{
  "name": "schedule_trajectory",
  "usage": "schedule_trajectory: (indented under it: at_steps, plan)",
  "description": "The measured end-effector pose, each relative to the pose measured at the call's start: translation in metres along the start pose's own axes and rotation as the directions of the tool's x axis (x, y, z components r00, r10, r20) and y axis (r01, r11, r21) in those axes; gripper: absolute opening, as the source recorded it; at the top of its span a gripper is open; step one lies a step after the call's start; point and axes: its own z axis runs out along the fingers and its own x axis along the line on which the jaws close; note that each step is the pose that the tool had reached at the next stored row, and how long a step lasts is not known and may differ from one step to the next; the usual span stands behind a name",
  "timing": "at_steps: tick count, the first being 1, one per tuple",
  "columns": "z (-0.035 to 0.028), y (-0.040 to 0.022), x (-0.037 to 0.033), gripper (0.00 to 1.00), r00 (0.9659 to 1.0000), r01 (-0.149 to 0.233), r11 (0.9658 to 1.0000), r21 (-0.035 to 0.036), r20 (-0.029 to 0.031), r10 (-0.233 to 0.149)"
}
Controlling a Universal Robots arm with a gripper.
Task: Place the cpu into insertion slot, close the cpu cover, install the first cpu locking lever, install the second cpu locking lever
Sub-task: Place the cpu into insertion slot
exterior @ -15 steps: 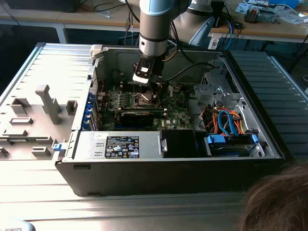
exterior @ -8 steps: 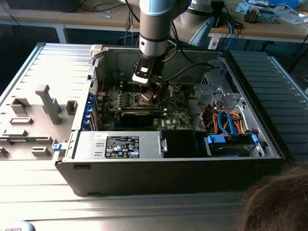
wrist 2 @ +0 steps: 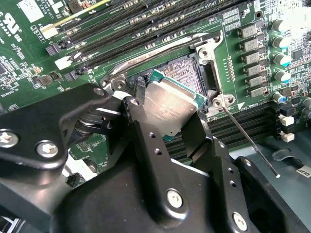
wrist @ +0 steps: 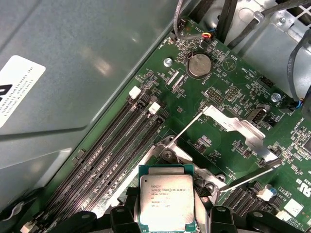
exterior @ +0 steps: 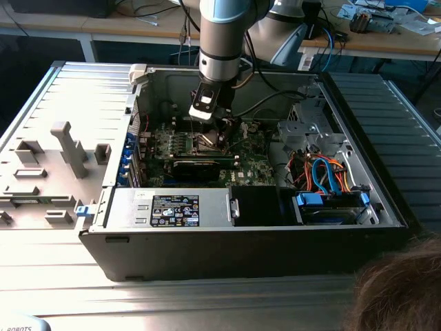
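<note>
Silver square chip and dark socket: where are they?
Square silver-grey cpu chip (wrist: 167,201): first wrist view, middle of its metal top.
Dark square insertion slot (wrist 2: 182,73): second wrist view, its exposed pin field.

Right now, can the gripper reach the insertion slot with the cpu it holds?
Probably yes: the gripper holds the cpu over the insertion slot, and the cpu cover is swung open, leaving the socket bare.

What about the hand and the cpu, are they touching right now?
Touching. In the second wrist view the fingers of the hand clamp opposite edges of the cpu, with no gap on either side, holding it tilted over the insertion slot.
</note>
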Motion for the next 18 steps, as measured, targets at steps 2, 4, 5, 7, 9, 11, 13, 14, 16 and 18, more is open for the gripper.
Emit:
schedule_trajectory:
  at_steps: [2,4,5,7,9,11,13,14,16,18]
  plan:
    - [0.0001,0.0000,0.0000,0.54,1.0000,-0.003,1.0000,0.0000,0.0000,0.003]
    - [0.0002,0.0000,0.0000,0.54,1.0000,-0.005,1.0000,-0.0001,0.0000,0.005]
    - [0.0002,0.0000,0.0000,0.54,1.0000,-0.006,1.0000,-0.0001,0.0000,0.006]
    - [0.0004,0.0000,0.0000,0.54,0.9999,-0.010,0.9999,-0.0002,0.0000,0.010]
    - [0.0005,0.0000,0.0000,0.54,0.9999,-0.013,0.9999,-0.0002,0.0000,0.013]
    - [0.0006,0.0000,0.0000,0.54,0.9999,-0.016,0.9999,-0.0003,0.0000,0.016]
    - [0.0007,0.0000,0.0000,0.54,0.9998,-0.019,0.9998,-0.0004,0.0000,0.019]
    - [0.0007,0.0000,0.0000,0.54,0.9998,-0.020,0.9998,-0.0005,0.0000,0.020]
    - [0.0008,0.0000,0.0000,0.54,0.9998,-0.022,0.9998,-0.0005,0.0000,0.022]
    - [0.0009,0.0000,0.0000,0.54,0.9997,-0.026,0.9997,-0.0006,0.0000,0.026]
